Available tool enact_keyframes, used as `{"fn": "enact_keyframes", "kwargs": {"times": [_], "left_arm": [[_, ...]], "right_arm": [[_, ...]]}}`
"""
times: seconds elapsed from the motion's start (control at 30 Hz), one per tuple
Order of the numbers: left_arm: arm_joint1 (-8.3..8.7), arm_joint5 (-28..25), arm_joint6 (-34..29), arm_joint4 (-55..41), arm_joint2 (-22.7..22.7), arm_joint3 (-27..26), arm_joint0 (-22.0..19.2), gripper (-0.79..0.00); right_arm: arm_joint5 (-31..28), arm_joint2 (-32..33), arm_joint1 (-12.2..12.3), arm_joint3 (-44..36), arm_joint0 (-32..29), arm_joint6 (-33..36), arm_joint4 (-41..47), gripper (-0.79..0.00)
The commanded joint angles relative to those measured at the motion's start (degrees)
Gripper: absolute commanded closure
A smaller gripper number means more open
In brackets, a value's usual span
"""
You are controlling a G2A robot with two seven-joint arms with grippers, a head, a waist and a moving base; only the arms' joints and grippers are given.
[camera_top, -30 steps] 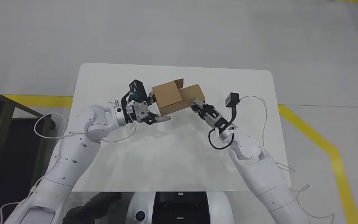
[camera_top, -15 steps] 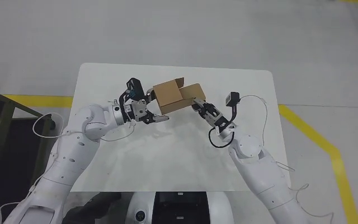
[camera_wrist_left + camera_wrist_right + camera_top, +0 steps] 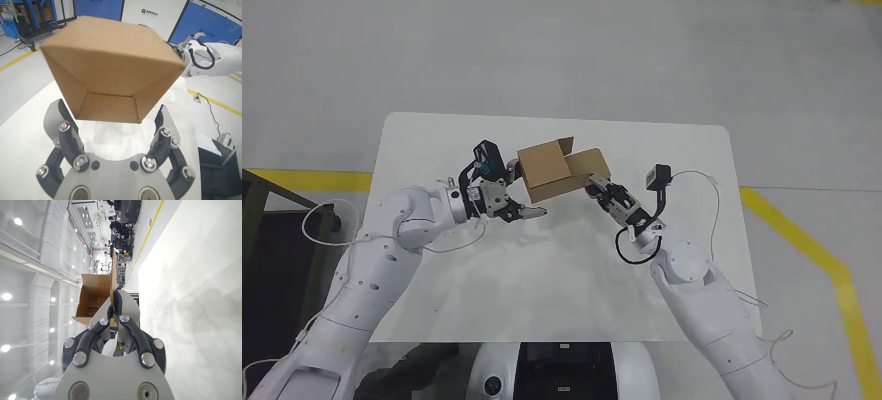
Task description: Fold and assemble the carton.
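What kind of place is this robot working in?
Likely a robotics lab or factory test hall: yellow floor lines, blue partition panels behind the carton, and office chairs farther off.

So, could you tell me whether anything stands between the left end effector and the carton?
Nothing visible does: the open left end effector faces the open end of the carton directly, while the right end effector holds a flap.
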Motion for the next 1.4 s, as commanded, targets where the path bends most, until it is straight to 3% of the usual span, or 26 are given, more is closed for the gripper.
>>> {"fn": "enact_keyframes", "kwargs": {"times": [0.0,0.27,0.4,0.5,0.67,0.73,0.77,0.8,1.03,1.23,1.27,1.3,1.33,1.37], "left_arm": [[-0.05,0.2,0.2,0.3,0.2,0.2,-0.1,-0.785],[-0.13,0.0,0.6,0.2,0.3,0.5,-0.5,-0.773],[-0.13,-0.2,0.6,0.3,0.4,0.8,-0.6,-0.508],[-0.14,-0.2,0.6,0.4,0.4,1.0,-0.6,-0.44],[-0.11,-0.4,0.6,0.5,0.4,1.2,-0.5,-0.437],[-0.09,-0.5,0.5,0.5,0.4,1.3,-0.5,-0.446],[-0.09,-0.6,0.5,0.5,0.4,1.3,-0.5,-0.453],[-0.09,-0.6,0.5,0.5,0.4,1.4,-0.5,-0.453],[-0.01,-1.4,0.2,0.4,0.3,2.3,-0.4,-0.465],[0.18,-2.9,-0.2,0.4,0.0,3.0,-0.3,-0.496],[0.21,-3.1,-0.2,0.4,-0.1,3.1,-0.3,-0.48],[0.23,-3.2,-0.2,0.3,-0.1,3.1,-0.3,-0.465],[0.26,-3.3,-0.1,0.2,-0.2,3.0,-0.2,-0.459],[0.29,-3.6,-0.1,0.1,-0.3,2.9,-0.2,-0.453]], "right_arm": [[0.1,0.1,0.0,-0.3,-0.1,0.1,-0.1,0.0],[0.6,-0.1,-0.2,-0.7,-0.2,0.5,-0.4,0.0],[0.7,0.0,-0.3,-0.5,-0.2,0.5,-0.6,0.0],[0.8,0.0,-0.4,-0.5,-0.2,0.6,-0.7,0.0],[1.0,0.0,-0.5,-0.4,-0.2,0.5,-1.1,0.0],[0.9,0.0,-0.5,-0.4,-0.2,0.5,-1.3,-0.314],[0.9,0.0,-0.5,-0.4,-0.2,0.5,-1.4,-0.619],[0.8,0.0,-0.5,-0.4,-0.2,0.5,-1.5,-0.785],[-0.9,3.0,-0.2,-1.1,-1.2,1.4,0.3,-0.785],[-3.0,10.0,1.2,-2.9,-3.3,8.1,5.1,-0.77],[-3.1,11.1,1.4,-3.1,-3.5,9.6,5.2,-0.631],[-3.1,11.9,1.7,-3.2,-3.5,11.0,4.9,-0.308],[-2.9,12.3,1.9,-3.5,-3.3,13.9,4.6,-0.194],[-3.0,13.3,2.2,-3.3,-3.0,15.6,4.0,0.0]]}}
